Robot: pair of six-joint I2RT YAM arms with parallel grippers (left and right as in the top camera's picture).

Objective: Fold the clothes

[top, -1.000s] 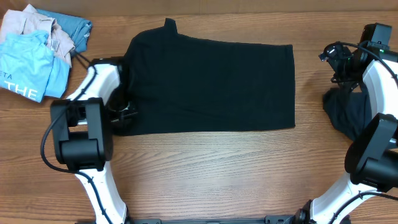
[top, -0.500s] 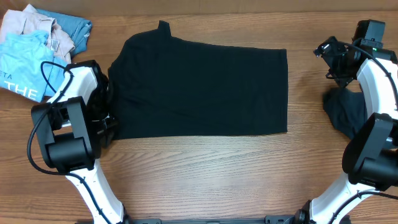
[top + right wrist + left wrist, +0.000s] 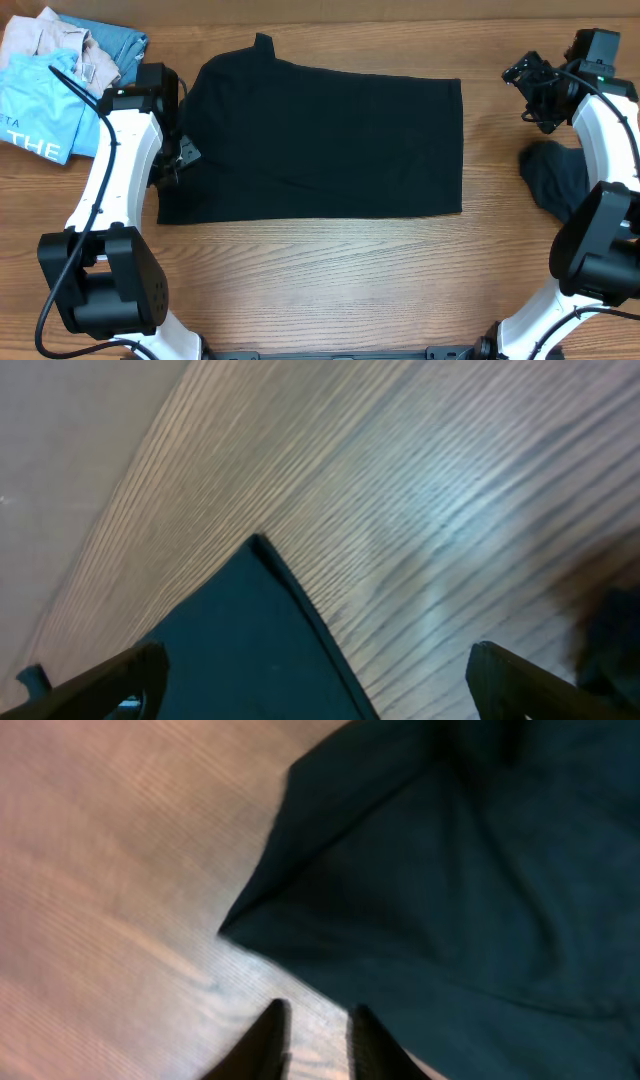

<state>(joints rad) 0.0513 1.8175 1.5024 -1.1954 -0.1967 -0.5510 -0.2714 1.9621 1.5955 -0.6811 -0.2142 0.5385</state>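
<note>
Wooden bench [image 3: 300, 280], black T-shirt [image 3: 320, 135] lying long from left to right. My left jaws have moved away from its corner, slightly apart. My right jaws are wide apart.

We've got a wood-grain counter [image 3: 320, 290]. In its far-left corner sits a heap: light-blue tee with white lettering [image 3: 40, 105], beige garment [image 3: 40, 38], and a blue piece [image 3: 122, 48] touching them.
</note>
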